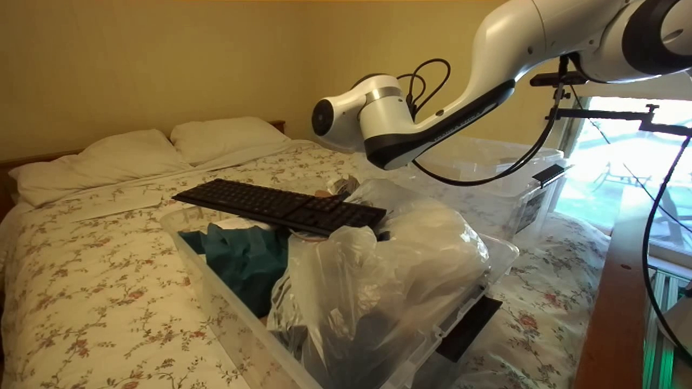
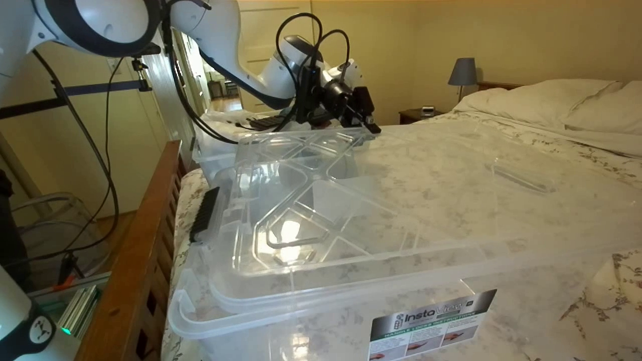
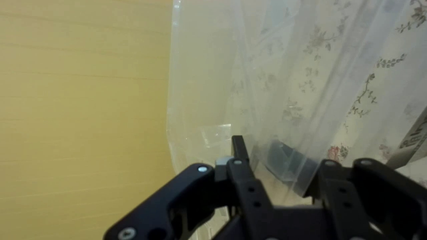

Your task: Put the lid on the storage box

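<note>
A clear plastic storage box [image 2: 281,328] with a label on its side stands on the bed. It also shows behind the arm in an exterior view [image 1: 494,208]. A clear ribbed lid [image 2: 321,200] lies over the box top; whether it is seated at the far side cannot be told. My gripper [image 2: 365,123] is at the lid's far edge. In the wrist view my gripper [image 3: 273,163] has its fingers apart, with translucent plastic [image 3: 290,163] between and behind them; whether this is lid or box is unclear. The right fingertip is partly hidden. The arm hides the gripper in an exterior view.
A second clear box [image 1: 254,346] holds a plastic bag [image 1: 378,281], teal cloth [image 1: 243,259] and a black keyboard [image 1: 281,205]. It stands close to the arm. Pillows [image 1: 227,140] lie at the bed's head. A wooden rail [image 2: 133,250] runs along the bed's edge. Cables hang from the arm.
</note>
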`<state>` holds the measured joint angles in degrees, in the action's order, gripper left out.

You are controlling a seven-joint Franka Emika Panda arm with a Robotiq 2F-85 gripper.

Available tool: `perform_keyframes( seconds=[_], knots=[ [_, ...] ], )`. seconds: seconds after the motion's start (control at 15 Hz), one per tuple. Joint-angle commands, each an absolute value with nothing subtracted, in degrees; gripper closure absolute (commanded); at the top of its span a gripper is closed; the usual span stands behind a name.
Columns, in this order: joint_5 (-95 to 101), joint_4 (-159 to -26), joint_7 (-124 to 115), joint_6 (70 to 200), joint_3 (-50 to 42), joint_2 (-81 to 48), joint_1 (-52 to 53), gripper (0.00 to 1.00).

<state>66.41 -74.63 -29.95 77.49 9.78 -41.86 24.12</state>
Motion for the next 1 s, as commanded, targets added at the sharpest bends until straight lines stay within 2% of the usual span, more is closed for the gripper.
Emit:
perform_keyframes(
  seconds=[0.0,0.47,0.93],
  knots=[
    [65.64,-79.54,-29.44,82.17,9.88,-38.15,23.40,0.49],
    [63.47,-84.19,-27.71,81.93,11.32,-30.35,23.98,0.02],
    [52.28,-86.64,-27.35,88.51,15.07,-18.20,21.97,0.00]
  ],
)
